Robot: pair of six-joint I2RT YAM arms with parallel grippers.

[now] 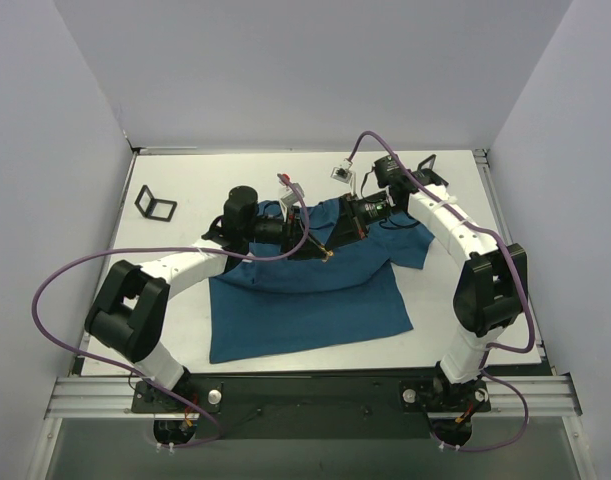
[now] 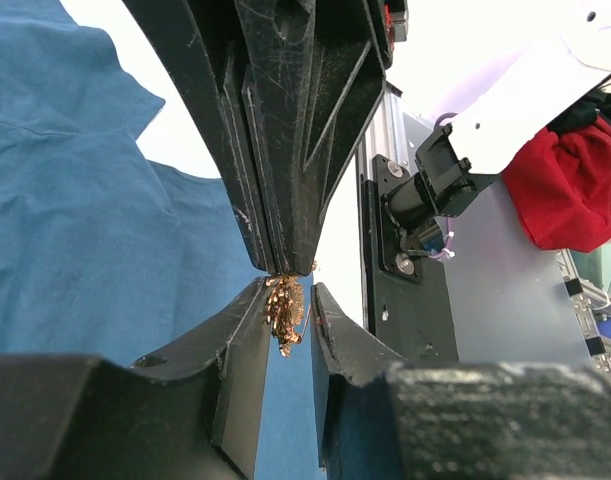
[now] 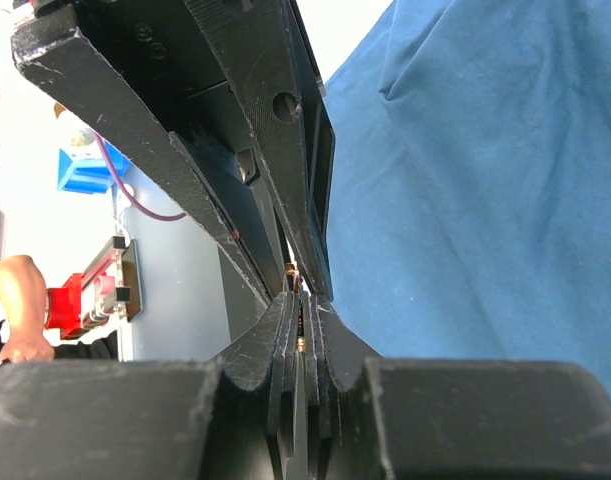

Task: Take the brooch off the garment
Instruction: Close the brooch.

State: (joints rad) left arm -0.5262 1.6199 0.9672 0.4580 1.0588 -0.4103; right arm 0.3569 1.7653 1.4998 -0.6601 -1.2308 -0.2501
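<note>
The tiny gold brooch (image 1: 328, 256) hangs over the dark teal T-shirt (image 1: 305, 300), where both sets of fingertips meet. My left gripper (image 1: 322, 250) reaches in from the left and my right gripper (image 1: 333, 247) from the back right. In the left wrist view the brooch (image 2: 284, 312) sits between my left gripper's (image 2: 288, 292) jaws, still open around it, while the right gripper's tips (image 2: 285, 262) pinch its top. In the right wrist view my right gripper (image 3: 301, 303) is shut on a sliver of the brooch (image 3: 294, 270). Whether the brooch is still pinned to the shirt (image 3: 485, 200) I cannot tell.
One black square frame (image 1: 155, 205) stands at the table's left and another (image 1: 425, 165) at the back right. Two small white cameras sit on my grippers. White walls close in the table on three sides.
</note>
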